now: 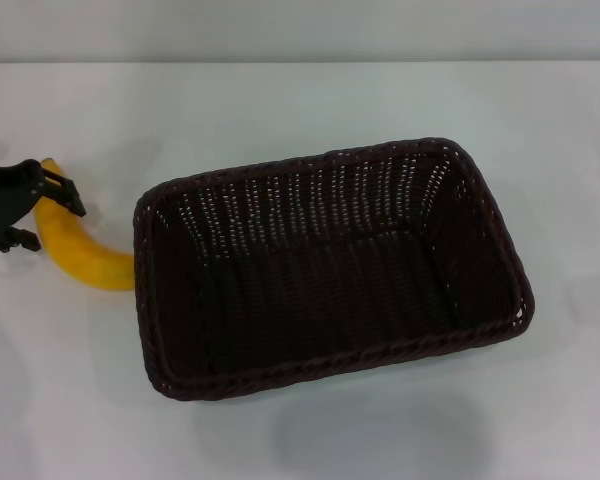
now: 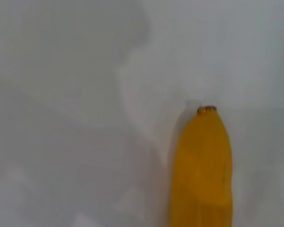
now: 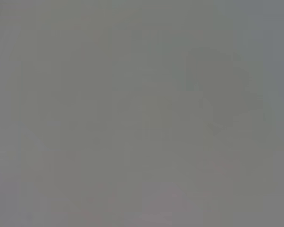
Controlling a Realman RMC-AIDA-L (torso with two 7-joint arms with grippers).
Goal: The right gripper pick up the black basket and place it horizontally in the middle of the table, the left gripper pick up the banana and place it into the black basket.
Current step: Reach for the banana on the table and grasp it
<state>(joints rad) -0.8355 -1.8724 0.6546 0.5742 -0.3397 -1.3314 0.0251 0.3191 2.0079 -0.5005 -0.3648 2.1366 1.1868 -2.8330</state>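
The black basket point(image 1: 330, 265) stands on the white table point(image 1: 300, 430) in the middle, long side across the view, and it is empty. The banana point(image 1: 80, 250) lies on the table to the basket's left, one end close to the basket's left wall. My left gripper point(image 1: 48, 216) is at the far left, open, with one jaw on each side of the banana's far half. In the left wrist view the banana point(image 2: 202, 170) rests on the table with its tip showing. My right gripper is out of view; the right wrist view shows only a plain grey surface.
The table's far edge point(image 1: 300, 62) runs along the top of the head view. Bare white tabletop point(image 1: 570, 150) lies around the basket on the right, front and back.
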